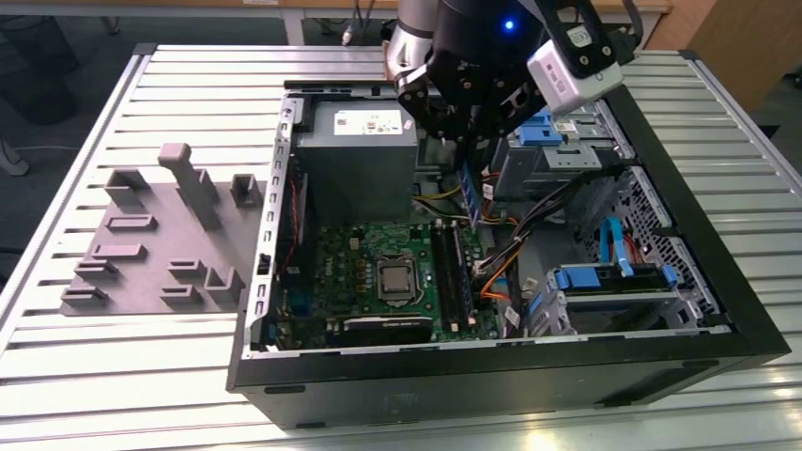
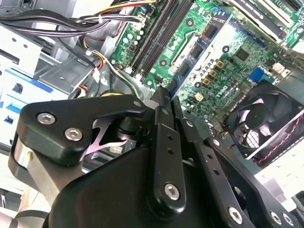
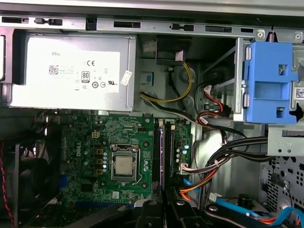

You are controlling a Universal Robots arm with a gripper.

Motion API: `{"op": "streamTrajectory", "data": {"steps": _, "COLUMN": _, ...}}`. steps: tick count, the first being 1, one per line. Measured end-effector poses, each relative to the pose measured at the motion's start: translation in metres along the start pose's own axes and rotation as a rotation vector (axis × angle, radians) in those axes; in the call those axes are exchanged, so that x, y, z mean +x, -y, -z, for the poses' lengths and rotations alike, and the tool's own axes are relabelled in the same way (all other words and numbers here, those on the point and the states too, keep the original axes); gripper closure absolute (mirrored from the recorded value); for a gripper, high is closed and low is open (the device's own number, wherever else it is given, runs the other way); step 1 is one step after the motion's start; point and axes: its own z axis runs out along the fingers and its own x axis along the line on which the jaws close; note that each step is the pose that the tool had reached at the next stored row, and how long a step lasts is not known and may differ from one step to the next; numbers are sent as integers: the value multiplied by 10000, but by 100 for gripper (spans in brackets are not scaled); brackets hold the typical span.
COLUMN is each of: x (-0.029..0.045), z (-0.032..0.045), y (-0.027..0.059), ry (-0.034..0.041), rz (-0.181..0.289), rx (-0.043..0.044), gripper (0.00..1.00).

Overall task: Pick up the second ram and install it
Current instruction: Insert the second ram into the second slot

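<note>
The end effector [image 1: 467, 152] hangs over the open case [image 1: 501, 368], which lies on its side on the slatted desk [image 1: 150, 376]. Its fingers [image 2: 164, 137] are drawn narrow, almost together, and pinch the ram [image 1: 472, 193]. In the exterior view the ram shows as a thin bluish-green strip held on edge just under the fingertips. It is inside the case opening, raised above the board [image 3: 95, 142] and apart from it, and runs roughly in line with the slots [image 3: 156, 152]. From this angle it sits beyond the far end of the slots, toward the case wall that carries the power supply [image 3: 71, 71].

In the first wrist view the fingertips frame the near end of the two long black slots beside the CPU [image 3: 123, 165]. I cannot tell whether either slot already holds a stick.

Black and coloured cables [image 3: 228, 147] run along the case side beyond the slots. The second wrist view shows the case fan [image 2: 259, 121] close by the fingers.

Outside the case, on the exterior view's left, a grey tray [image 1: 138, 254] rests on the desk.
</note>
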Motion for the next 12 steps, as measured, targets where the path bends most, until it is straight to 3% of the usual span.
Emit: {"op": "streamTrajectory", "data": {"steps": 12, "x": 1, "z": -41, "y": 0, "ry": 0, "rz": 0, "rx": 29, "gripper": 86}}
